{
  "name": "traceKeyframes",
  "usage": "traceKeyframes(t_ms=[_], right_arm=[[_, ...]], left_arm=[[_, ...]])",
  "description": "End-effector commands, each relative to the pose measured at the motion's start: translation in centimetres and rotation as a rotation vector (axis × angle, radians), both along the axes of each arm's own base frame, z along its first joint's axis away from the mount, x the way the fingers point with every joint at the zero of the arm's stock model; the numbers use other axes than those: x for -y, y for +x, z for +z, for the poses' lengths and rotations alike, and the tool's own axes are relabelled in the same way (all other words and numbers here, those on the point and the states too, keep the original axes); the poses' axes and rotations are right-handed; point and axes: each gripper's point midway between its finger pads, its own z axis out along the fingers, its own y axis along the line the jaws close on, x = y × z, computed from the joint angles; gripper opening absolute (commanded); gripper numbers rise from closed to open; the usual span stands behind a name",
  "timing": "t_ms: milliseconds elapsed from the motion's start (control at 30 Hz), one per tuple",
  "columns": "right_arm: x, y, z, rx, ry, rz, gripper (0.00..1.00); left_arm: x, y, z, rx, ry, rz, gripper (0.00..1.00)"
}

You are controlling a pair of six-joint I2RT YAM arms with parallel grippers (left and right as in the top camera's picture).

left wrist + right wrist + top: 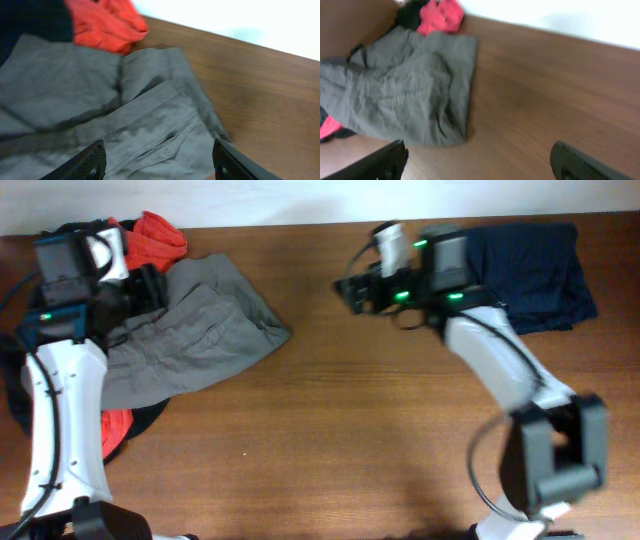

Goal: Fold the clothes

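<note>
The grey-olive shorts (195,335) lie crumpled at the left of the table, partly on red and black tops. A welt pocket shows in the left wrist view (165,140). My left gripper (150,288) is part open and empty, hovering over the shorts' upper left part; its fingers (160,162) are above the pocket. My right gripper (352,290) is open and empty, above bare wood right of the shorts. The right wrist view shows the shorts (405,95) ahead to the left, apart from the fingers (480,162).
A red top (158,235) lies at the back left, with more red and black cloth (118,428) under the shorts. A dark navy folded garment (535,270) sits at the back right. Wooden table (350,440) in the middle and front.
</note>
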Motion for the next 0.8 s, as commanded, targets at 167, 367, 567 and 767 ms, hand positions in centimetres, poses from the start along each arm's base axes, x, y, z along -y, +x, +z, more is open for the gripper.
traceKeyframes(t_ms=[167,367,567,767], right_arm=[[-15.3,-1.1,-5.8,0.057,0.140,0.157,0.92],[-18.4,-2.0,-11.0,-0.019,0.098,0.073,0.81],[-15.6,-0.4,-14.9,-0.113,0.011,-0.157,0.73],[-14.8,-0.7,-16.5,-0.163,-0.025,-0.210,0.62]], left_arm=[[-2.9,-1.4,-0.5,-0.041,0.000,0.055,0.68],[-2.9,-1.5,-0.6,-0.047,-0.001,0.055,0.68],[-2.9,-1.5,-0.6,-0.047,-0.001,0.055,0.68],[-2.9,-1.5,-0.7,-0.052,-0.003,0.055,0.69]])
